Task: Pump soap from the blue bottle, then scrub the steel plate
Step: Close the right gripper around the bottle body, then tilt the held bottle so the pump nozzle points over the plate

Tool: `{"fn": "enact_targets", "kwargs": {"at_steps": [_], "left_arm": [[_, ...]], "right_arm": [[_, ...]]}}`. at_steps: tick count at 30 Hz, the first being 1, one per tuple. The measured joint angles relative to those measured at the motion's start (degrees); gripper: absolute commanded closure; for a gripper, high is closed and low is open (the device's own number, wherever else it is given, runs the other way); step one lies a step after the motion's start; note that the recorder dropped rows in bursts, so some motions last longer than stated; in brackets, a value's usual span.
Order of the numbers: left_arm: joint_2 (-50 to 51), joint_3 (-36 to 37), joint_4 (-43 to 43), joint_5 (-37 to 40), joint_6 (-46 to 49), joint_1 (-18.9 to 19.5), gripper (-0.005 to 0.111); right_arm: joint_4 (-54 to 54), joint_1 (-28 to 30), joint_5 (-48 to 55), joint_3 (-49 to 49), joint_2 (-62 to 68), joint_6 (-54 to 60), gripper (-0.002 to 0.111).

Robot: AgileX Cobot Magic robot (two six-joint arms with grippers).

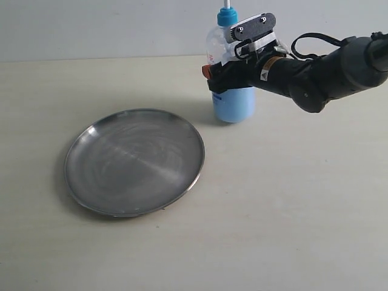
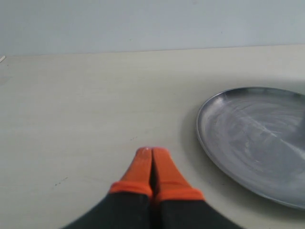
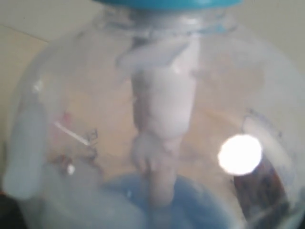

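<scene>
The blue bottle (image 1: 234, 104) stands upright on the table behind the right edge of the steel plate (image 1: 133, 160); its blue pump head (image 1: 227, 17) is on top. My right gripper (image 1: 225, 76) reaches in from the right and is shut around the bottle's middle, one orange fingertip (image 1: 208, 71) showing on its left side. The right wrist view is filled by the clear bottle (image 3: 157, 119) with light-blue liquid low inside. My left gripper (image 2: 152, 151) is shut and empty, well above the table beside the plate (image 2: 257, 138). Faint whitish streaks cross the plate; no distinct soap drops show.
The pale table (image 1: 291, 212) stretches wide around the plate and bottle, with a light wall (image 1: 91, 24) behind. The left arm is outside the exterior view.
</scene>
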State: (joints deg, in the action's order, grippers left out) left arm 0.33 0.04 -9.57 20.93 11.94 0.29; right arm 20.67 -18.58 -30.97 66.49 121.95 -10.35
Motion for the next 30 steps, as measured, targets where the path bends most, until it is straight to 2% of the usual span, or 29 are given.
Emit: {"fn": "enact_targets", "kwargs": {"at_steps": [5,8,14,30], "left_arm": [[0.00,0.00,0.00,0.00,0.00,0.00,0.107],[0.00,0.00,0.00,0.00,0.00,0.00,0.107],[0.00,0.00,0.00,0.00,0.00,0.00,0.107],[0.00,0.00,0.00,0.00,0.00,0.00,0.107]], "right_arm": [[-0.13,-0.58,0.33,-2.01,-2.89,2.59,0.108],[-1.63,-3.60,0.33,-3.51,-4.25,7.88,0.108],[-18.43,-10.79,-0.05,-5.00,-4.38,27.30,0.108],[-22.62,-12.36,-5.65,-5.00,-1.35,29.44,0.108]]}}
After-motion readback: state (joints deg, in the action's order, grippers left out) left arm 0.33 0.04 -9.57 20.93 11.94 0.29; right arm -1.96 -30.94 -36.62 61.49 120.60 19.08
